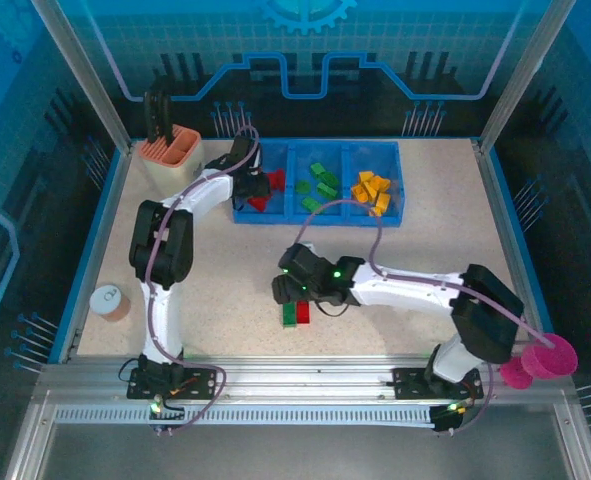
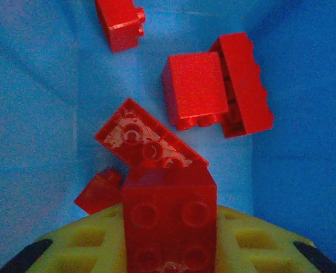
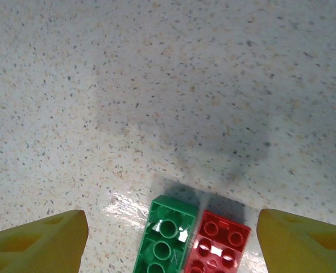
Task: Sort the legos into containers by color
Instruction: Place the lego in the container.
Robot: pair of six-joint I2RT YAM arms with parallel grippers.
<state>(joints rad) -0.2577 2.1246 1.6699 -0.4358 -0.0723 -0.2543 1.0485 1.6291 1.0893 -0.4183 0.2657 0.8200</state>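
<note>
The blue tray (image 1: pixel 317 219) at the back has three containers side by side. Red legos (image 1: pixel 263 200) lie in the left one, green legos (image 1: pixel 321 180) in the middle and orange-yellow legos (image 1: pixel 373 190) in the right. My left gripper (image 1: pixel 259 184) hangs over the left container, shut on a red brick (image 2: pixel 169 219), just above several loose red bricks (image 2: pixel 193 91). My right gripper (image 1: pixel 293 292) stands open low over the table, its yellow fingers (image 3: pixel 37 244) either side of a green brick (image 3: pixel 165 239) and a red brick (image 3: pixel 219 244) lying side by side, touching neither.
A cream holder with an orange top (image 1: pixel 170 150) stands left of the tray. A small white and orange roll (image 1: pixel 108 300) sits near the table's left edge. A pink cup (image 1: pixel 541 360) hangs beyond the near right corner.
</note>
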